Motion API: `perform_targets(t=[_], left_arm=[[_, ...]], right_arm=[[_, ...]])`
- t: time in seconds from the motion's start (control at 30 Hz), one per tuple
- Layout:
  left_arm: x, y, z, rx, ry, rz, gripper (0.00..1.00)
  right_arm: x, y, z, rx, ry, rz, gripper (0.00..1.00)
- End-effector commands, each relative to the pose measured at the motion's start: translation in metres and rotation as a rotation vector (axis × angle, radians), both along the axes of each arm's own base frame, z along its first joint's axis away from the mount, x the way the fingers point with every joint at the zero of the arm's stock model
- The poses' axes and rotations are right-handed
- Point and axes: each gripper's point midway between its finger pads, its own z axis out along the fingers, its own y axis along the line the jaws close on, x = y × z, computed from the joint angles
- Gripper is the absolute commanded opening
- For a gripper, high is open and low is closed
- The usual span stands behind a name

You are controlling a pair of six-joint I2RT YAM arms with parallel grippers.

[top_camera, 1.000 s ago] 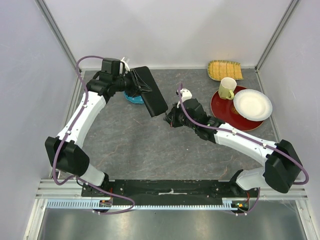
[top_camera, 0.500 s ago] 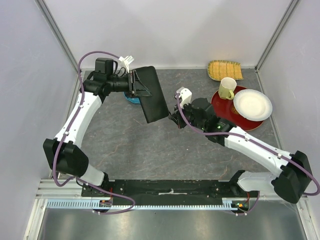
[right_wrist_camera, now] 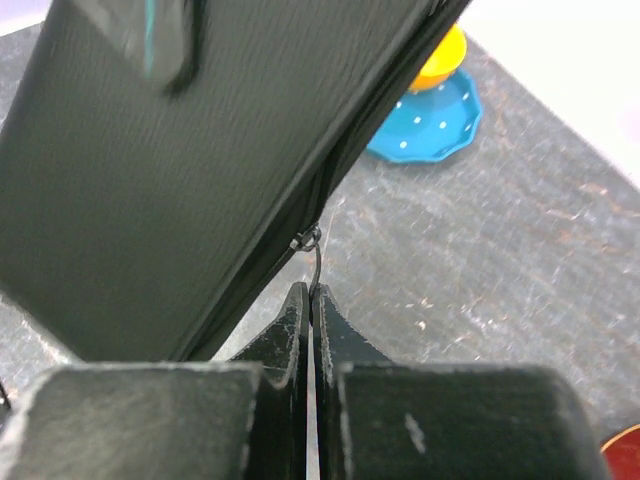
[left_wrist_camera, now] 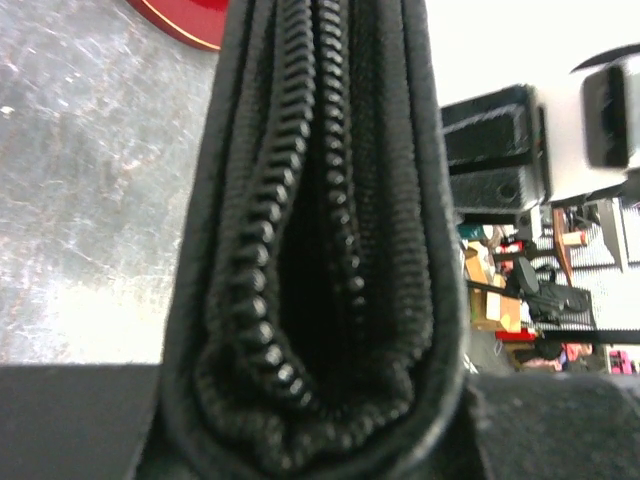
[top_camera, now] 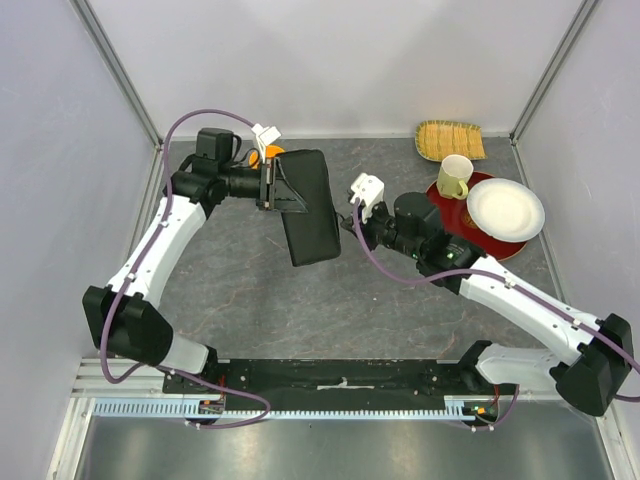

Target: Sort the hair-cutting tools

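The left gripper [top_camera: 278,186] is clamped on the 9 o'clock long edge of the black zip case [top_camera: 310,210], jaws part-way apart around its thickness, holding it up off the table [top_camera: 300,300], its length running from 12 to 6 o'clock in the top view. In the left wrist view the zipper teeth [left_wrist_camera: 270,300] stand slightly parted around a dark gap; what lies inside is hidden, so where the scissors and combs are cannot be told. At the case's 3 o'clock side the right gripper [right_wrist_camera: 308,296] is pinched fully closed on the thin zipper pull [right_wrist_camera: 314,252]. Beyond it at 11 o'clock sits a blue dish [right_wrist_camera: 430,115] with an orange object [right_wrist_camera: 445,50] on it. At the table's 2 o'clock a red plate [top_camera: 450,215] carries a white bowl [top_camera: 505,208] and a cup [top_camera: 455,175], with a woven mat [top_camera: 450,140] just behind.
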Motion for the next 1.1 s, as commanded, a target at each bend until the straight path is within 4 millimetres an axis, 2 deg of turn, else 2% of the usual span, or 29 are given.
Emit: perform_targets(t=[0.0,0.13,0.27,0.4,0.57,0.6,0.67,0.7,0.73,0.8,0.83,0.9,0.97,1.0,1.07], left_arm=[[-0.051,-0.012,0.018,-0.080,-0.041,-0.185,0.02],[-0.060,-0.016,0.009,-0.075,-0.028,-0.209,0.02],[-0.073,-0.017,0.005,-0.083,-0.036,-0.246,0.02],[-0.090,-0.018,0.003,-0.099,-0.056,-0.295,0.02],[-0.108,-0.024,0.003,-0.114,-0.054,-0.357,0.02],[-0.111,-0.025,0.001,-0.113,-0.054,-0.366,0.02],[-0.120,-0.027,-0.001,-0.110,-0.044,-0.394,0.02],[-0.122,-0.027,-0.001,-0.109,-0.072,-0.409,0.02],[-0.125,-0.028,-0.001,-0.106,-0.074,-0.418,0.02],[-0.134,-0.031,-0.003,-0.094,-0.082,-0.455,0.02],[-0.138,-0.033,-0.004,-0.091,-0.080,-0.468,0.02],[-0.145,-0.037,-0.010,-0.079,-0.075,-0.501,0.02],[-0.154,-0.041,-0.016,-0.062,-0.066,-0.535,0.02],[-0.157,-0.042,-0.019,-0.051,-0.060,-0.546,0.02],[-0.163,-0.046,-0.026,-0.030,-0.078,-0.580,0.02]], right_arm=[[0.034,-0.008,0.062,0.049,-0.177,-0.107,0.00],[0.044,-0.005,0.085,0.063,-0.230,-0.111,0.00],[0.056,-0.011,0.097,0.054,-0.262,-0.124,0.00],[0.054,-0.018,0.117,0.025,-0.339,-0.077,0.00],[0.050,-0.026,0.127,-0.068,-0.363,-0.008,0.00],[0.048,-0.025,0.137,-0.075,-0.381,0.012,0.00],[0.048,-0.027,0.129,-0.150,-0.374,0.039,0.00],[0.047,-0.027,0.139,-0.160,-0.396,0.051,0.00],[0.045,-0.032,0.134,-0.220,-0.400,0.074,0.00],[0.044,-0.034,0.140,-0.260,-0.431,0.098,0.00],[0.042,-0.035,0.137,-0.290,-0.435,0.116,0.00],[0.043,-0.037,0.144,-0.340,-0.487,0.139,0.00],[0.046,-0.039,0.137,-0.410,-0.493,0.165,0.00],[0.047,-0.040,0.145,-0.424,-0.511,0.164,0.00],[0.050,-0.041,0.138,-0.473,-0.499,0.179,0.00]])
